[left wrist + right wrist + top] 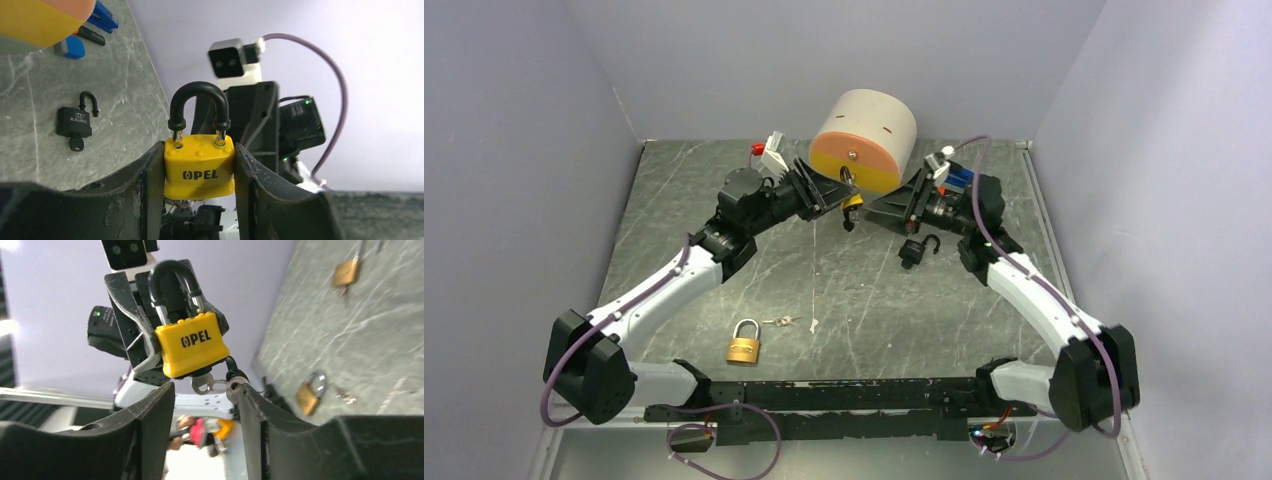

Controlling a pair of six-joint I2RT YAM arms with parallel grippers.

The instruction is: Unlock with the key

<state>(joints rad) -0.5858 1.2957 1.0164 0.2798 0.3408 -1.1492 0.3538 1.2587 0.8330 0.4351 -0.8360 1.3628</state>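
The left gripper [199, 151] is clamped on the yellow padlock [199, 172], 1 finger pressed flat against each side of the body, in the lower centre of the left wrist view. The padlock stands upright there, "OPEL" facing the camera. Its black shackle [199, 102] arches above, and both legs run down into the body.

In the top view this padlock [852, 204] hangs above the surface [844, 290] at upper centre, just in front of the beige and orange cylinder [864, 140], between the 2 gripper tips.

The right gripper [205, 389] is open, its 2 fingers spread wide at the bottom of the right wrist view. A key [202, 383] sticks out of the underside of the yellow padlock and lies in the gap between the fingertips, with neither finger pinching it. A small ring beside the key sits right at the tip of the right-hand finger [250, 412]; I cannot tell whether they touch.

A black padlock [913, 250] lies on the surface right of centre in the top view, with its shackle swung open and a key in its base. A brass padlock [743, 343] lies lower left of centre, with loose keys [784, 322] just beside it.
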